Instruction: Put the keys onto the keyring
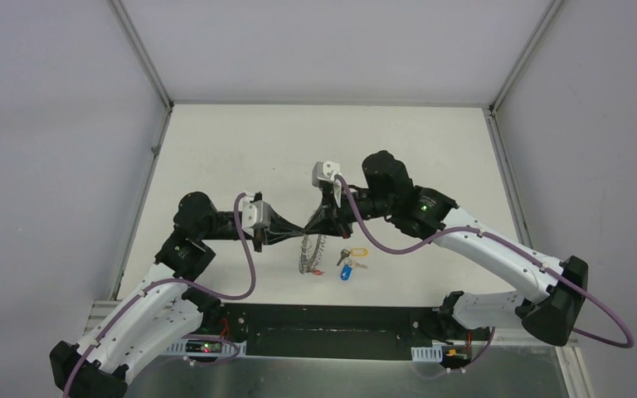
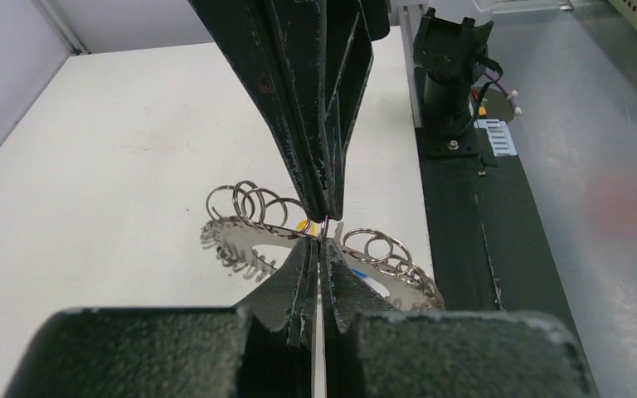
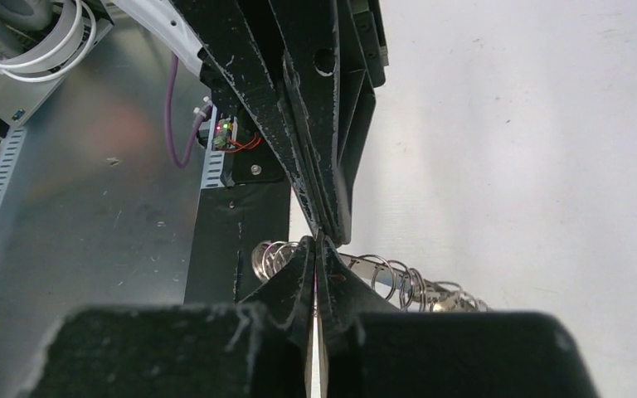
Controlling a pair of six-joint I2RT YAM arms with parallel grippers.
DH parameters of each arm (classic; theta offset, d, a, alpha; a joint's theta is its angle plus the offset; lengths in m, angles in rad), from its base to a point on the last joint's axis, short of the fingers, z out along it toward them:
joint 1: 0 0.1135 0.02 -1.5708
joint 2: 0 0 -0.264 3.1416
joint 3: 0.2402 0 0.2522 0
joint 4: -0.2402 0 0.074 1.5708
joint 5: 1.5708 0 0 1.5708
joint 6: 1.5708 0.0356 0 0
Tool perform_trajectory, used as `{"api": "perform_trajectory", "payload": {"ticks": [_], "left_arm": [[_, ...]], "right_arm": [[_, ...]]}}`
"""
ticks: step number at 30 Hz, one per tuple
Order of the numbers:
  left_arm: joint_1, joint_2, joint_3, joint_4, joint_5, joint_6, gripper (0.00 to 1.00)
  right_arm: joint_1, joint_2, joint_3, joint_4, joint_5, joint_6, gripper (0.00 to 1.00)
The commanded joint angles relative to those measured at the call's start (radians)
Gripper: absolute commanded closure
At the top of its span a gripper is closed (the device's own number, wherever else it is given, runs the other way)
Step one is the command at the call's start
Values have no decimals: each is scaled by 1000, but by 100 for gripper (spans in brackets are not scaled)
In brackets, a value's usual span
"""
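The keyring (image 1: pixel 311 253) is a silver metal loop carrying several split rings, and it hangs below the two meeting grippers. My left gripper (image 1: pixel 302 231) and right gripper (image 1: pixel 320 222) meet tip to tip, each shut on a thin ring of the bunch seen edge-on. In the left wrist view my left gripper (image 2: pixel 323 242) faces the right one (image 2: pixel 328 214), with the keyring (image 2: pixel 398 265) spread to both sides. It also shows in the right wrist view (image 3: pixel 398 282), behind my right gripper (image 3: pixel 318 242). The yellow-tagged key (image 1: pixel 358 251) and blue-tagged key (image 1: pixel 346 271) lie on the table to the right.
A red-tagged key (image 1: pixel 318 271) lies by the lower end of the bunch. The white table (image 1: pixel 240 149) is walled by grey panels. A black base rail (image 1: pixel 332 327) and a metal shelf run along the near edge.
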Motion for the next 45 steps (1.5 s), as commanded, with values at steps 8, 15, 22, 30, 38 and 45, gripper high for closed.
{"api": "perform_trajectory", "payload": {"ticks": [8, 15, 22, 30, 38, 45], "left_arm": [[-11, -107, 42, -75, -61, 95, 100], [-11, -212, 1, -132, -39, 402, 100], [-11, -262, -10, -145, -59, 593, 100], [-11, -215, 44, -151, -107, 351, 100], [-11, -94, 86, -92, -235, -207, 100], [-11, -88, 4, 154, -379, -543, 100]], "right_arm": [[-3, -162, -84, 142, 157, 10, 29], [-3, -197, -111, 139, 130, -15, 24], [-3, -188, -112, 139, 100, -10, 18], [-3, -177, -109, 148, 65, 1, 18], [-3, -148, -126, 239, 13, 60, 30], [-3, -152, -139, 261, 80, 78, 34]]}}
